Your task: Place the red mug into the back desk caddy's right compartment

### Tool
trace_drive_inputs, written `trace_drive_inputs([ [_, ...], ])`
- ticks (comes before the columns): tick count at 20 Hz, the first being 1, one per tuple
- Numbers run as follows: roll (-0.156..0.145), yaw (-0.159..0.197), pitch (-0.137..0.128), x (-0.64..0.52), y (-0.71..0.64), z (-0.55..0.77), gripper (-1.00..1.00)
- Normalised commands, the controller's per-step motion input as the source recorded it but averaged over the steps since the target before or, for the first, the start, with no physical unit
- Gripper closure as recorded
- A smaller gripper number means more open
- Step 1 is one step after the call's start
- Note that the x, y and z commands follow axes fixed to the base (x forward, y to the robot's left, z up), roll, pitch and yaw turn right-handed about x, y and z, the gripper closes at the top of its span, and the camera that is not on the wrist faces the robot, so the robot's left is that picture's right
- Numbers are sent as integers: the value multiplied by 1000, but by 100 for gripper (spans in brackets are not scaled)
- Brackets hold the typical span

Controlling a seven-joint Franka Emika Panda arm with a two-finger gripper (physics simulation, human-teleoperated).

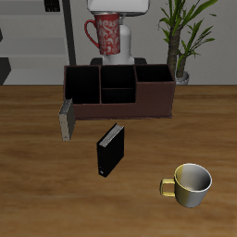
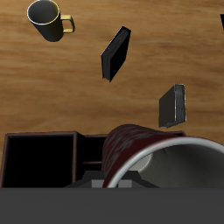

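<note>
My gripper (image 1: 114,20) is shut on the rim of the red mug (image 1: 106,37) and holds it high in the air, above and behind the back desk caddy (image 1: 120,104). The mug's handle points toward the caddy's end by the grey book. In the wrist view the red mug (image 2: 129,145) fills the foreground, tilted, with its grey inside showing. The caddy's right compartment (image 1: 154,77) is a wide dark cell at the end away from the grey book. It also shows in the wrist view as the left compartment (image 2: 39,161), beside the mug.
A small black book-like box (image 1: 109,150) stands in front of the caddy. A yellowish-cream mug (image 1: 192,183) sits near the table's front edge. A potted plant (image 1: 180,42) stands behind the caddy's end.
</note>
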Motion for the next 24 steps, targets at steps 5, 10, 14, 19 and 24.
trace_drive_inputs([
  [5, 9, 45, -18, -317, 225, 60, 100],
  [10, 5, 28, -9, -134, 232, 1, 100],
  [14, 8, 1, 37, 40, 265, -88, 100],
  [19, 0, -40, 23, 50, 241, -38, 100],
  [24, -18, -30, 11, 146, 113, 25, 100],
])
